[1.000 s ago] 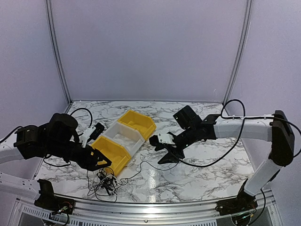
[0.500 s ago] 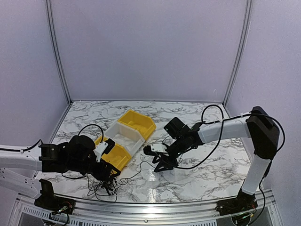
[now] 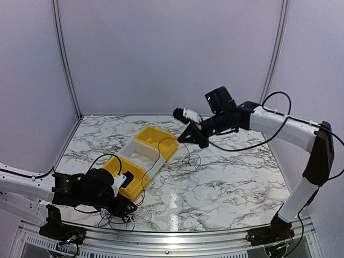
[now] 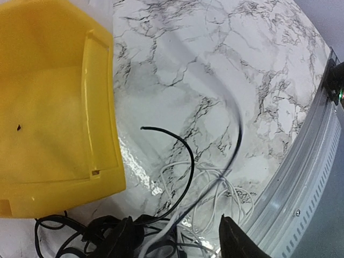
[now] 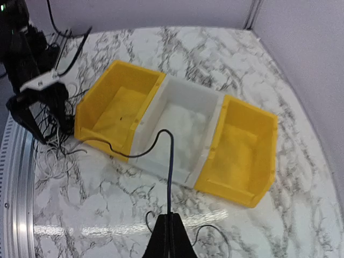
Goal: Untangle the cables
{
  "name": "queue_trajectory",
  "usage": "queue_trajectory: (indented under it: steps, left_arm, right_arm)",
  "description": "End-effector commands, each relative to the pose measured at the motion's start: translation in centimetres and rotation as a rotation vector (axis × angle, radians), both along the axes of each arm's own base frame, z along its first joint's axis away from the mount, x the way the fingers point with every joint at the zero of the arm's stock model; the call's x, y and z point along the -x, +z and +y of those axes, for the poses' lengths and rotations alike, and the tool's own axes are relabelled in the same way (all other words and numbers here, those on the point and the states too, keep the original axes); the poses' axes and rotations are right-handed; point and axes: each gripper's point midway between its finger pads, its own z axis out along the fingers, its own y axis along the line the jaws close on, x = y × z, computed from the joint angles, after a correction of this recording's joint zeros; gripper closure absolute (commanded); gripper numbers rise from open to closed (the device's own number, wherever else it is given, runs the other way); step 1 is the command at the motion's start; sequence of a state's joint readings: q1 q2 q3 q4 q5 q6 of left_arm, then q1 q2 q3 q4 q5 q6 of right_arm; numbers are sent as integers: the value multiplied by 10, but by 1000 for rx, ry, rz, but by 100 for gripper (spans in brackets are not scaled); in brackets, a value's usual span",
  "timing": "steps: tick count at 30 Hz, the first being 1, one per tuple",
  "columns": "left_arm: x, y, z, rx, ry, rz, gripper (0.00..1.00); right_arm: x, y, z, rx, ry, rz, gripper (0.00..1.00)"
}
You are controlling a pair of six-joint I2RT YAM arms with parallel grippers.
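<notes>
Right gripper (image 5: 171,220) holds a thin black cord (image 5: 171,161) high.
Its jaws pinch tight on it; the left gripper (image 4: 176,231), jaws part open, straddles the black-and-white cord tangle (image 3: 119,216) at the marble desk's (image 3: 226,183) seven o'clock.

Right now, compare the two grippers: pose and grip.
The left gripper sits low at the table's near edge; the right gripper hangs high over its far half. The left gripper's fingers stand apart over the tangle; the right gripper's are shut on a black cable. Both are at the cables.
</notes>
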State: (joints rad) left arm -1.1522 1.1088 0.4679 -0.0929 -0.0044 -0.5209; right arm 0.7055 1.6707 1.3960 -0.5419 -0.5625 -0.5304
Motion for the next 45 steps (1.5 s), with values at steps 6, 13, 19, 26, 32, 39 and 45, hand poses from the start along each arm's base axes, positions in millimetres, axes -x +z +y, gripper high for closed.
queue_trajectory:
  steps: [6,13,19,26,32,39,45]
  left_arm:
    - [13,-31,17,-61,34,38,48]
    - [12,-13,15,1,41,-2,47]
    - [-3,47,0,129,68,-93,40]
    - [-22,106,7,273,189,-191,38]
    - [-30,135,25,365,288,-234,37]
    - [-31,137,38,390,344,-223,37]
    - [-31,135,42,399,364,-213,37]
  right_arm:
    - [-26,223,-33,-314,-101,-250,100]
    - [-44,299,-23,-465,-119,-366,100]
    - [-63,300,-10,-518,-132,-372,100]
    - [-86,282,6,-544,-149,-321,100]
    - [-109,259,23,-552,-164,-270,100]
    - [-134,234,46,-567,-180,-206,100]
    - [-142,223,59,-575,-187,-180,100]
